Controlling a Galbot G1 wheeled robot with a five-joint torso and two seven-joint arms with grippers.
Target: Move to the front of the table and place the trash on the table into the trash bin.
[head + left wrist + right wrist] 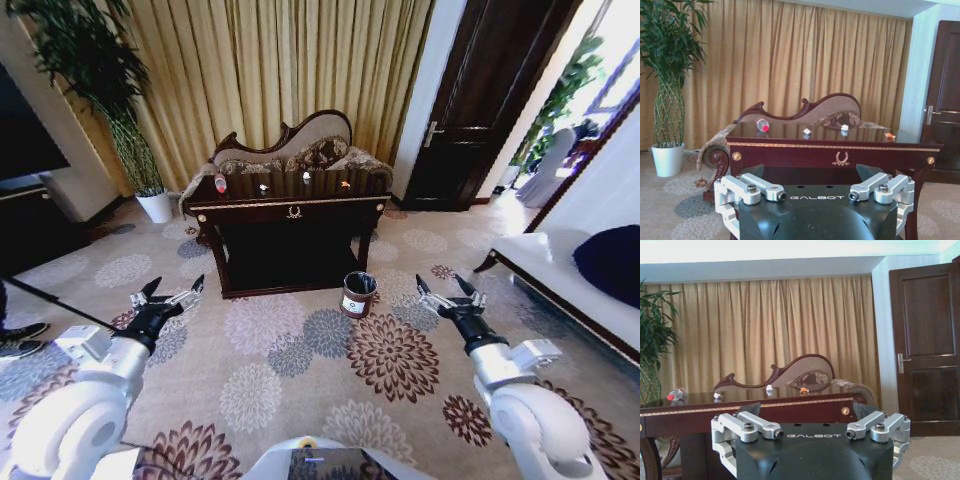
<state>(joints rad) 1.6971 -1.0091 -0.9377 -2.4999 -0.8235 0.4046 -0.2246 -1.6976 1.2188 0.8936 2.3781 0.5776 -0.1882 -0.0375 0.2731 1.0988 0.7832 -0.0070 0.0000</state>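
Observation:
The dark table point(250, 211) with gold trim stands ahead on the carpet, some distance from me. On its top lie a clear bottle with a red cap point(220, 183), two white scraps point(263, 187) and an orange scrap point(344, 184). The round brown trash bin point(357, 294) sits on the floor by the table's right leg. My left gripper point(170, 295) and right gripper point(447, 292) are held out low in front of me, both open and empty. The left wrist view shows the table point(790, 150), bottle point(762, 125) and left gripper point(810, 172). The right wrist view shows the bottle point(676, 394) and right gripper point(807, 410).
A chaise sofa point(300, 150) stands behind the table before gold curtains. A plant in a white pot point(155, 205) is at the left, a black TV cabinet point(30, 225) further left. A dark door point(480, 100) and a white bench point(560, 275) are at the right.

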